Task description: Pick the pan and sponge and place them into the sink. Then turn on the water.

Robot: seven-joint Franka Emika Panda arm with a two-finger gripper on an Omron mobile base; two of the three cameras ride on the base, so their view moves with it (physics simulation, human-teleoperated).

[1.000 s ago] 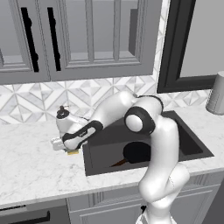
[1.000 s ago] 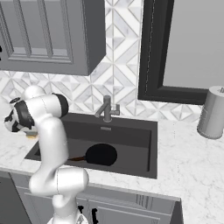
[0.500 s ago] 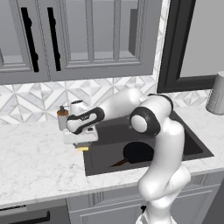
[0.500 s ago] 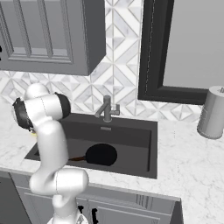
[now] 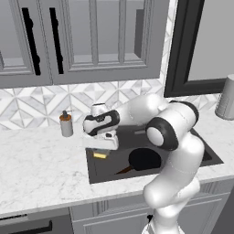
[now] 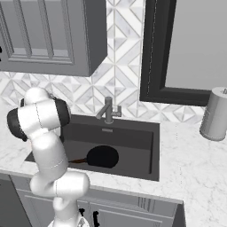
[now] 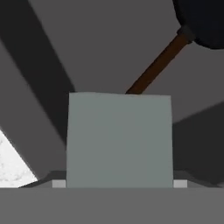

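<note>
Over the sink (image 5: 208, 153) left edge, end effector (image 5: 101, 150) clamping the sponge (image 5: 100, 155) (no writing legible), pan (image 5: 144, 160) in basin

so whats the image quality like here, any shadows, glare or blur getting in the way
Left base view: soft, even light, no glare; the sponge under the gripper shows clearly over the dark sink. Right base view: the black pan barely stands out from the dark basin. Hand view: the sponge looms large with soft edges, and broad diagonal bands of shade cross the basin behind it.
</note>
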